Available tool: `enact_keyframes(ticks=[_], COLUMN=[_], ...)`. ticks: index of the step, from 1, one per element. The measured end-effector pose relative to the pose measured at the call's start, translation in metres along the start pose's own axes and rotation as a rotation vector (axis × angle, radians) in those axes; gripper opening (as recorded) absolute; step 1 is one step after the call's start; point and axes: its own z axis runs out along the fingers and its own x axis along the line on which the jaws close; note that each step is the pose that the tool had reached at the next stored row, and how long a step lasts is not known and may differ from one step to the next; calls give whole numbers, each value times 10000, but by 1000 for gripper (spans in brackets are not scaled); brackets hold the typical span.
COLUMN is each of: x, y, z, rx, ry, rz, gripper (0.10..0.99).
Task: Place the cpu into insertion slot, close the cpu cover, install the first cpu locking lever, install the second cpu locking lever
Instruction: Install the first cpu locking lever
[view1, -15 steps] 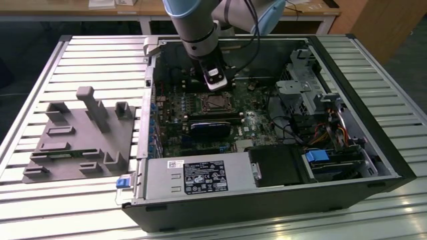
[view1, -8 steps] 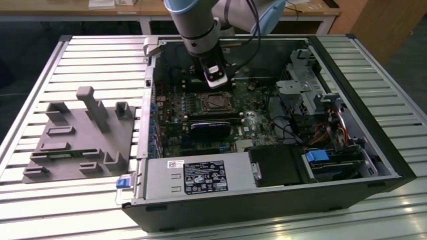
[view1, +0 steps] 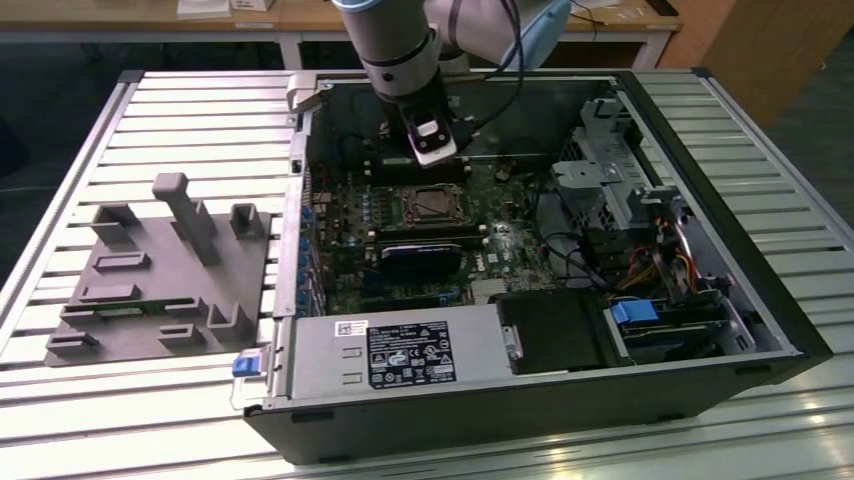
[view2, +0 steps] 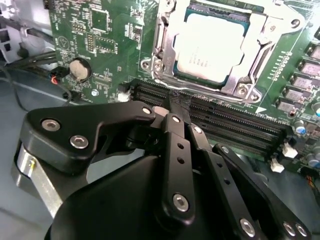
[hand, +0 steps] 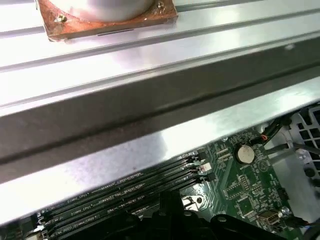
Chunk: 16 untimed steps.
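In the second wrist view the cpu (view2: 210, 42) lies flat in the insertion slot (view2: 243, 90), silver-grey top showing. The silvery cpu cover (view2: 260, 27) lies down around the chip's edges. Thin wire levers run along two sides of the socket; whether they are latched I cannot tell. My gripper (view2: 172, 107) is shut with nothing in it, its tips over the black memory slots (view2: 225, 125) just beside the socket. In the exterior view the gripper (view1: 434, 155) hangs inside the open computer case, just behind the socket (view1: 424, 205).
The case wall (hand: 150, 145) runs close behind the gripper. A coin battery (view2: 79, 70) sits on the board nearby. A drive cage (view1: 627, 190) and cables fill the exterior view's right, the power supply (view1: 400, 350) the front. A grey fixture block (view1: 160, 270) stands outside the case.
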Motion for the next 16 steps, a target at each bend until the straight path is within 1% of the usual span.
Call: enact_keyframes(ticks=[5, 6, 7, 8, 12, 13, 14, 16], x=[-1, -4, -6, -9, -24, -28, -32, -41], y=[1, 2, 2, 3, 8, 9, 10, 12], z=[-3, -2, -1, 2, 13, 15, 17, 22], rx=[1, 19, 67, 131, 486, 571, 652, 820], ry=[1, 30, 100, 212, 733, 834, 912, 1034], rz=[1, 2, 9, 25, 79, 87, 89, 87], gripper=[102, 102, 102, 102, 102, 102, 102, 102])
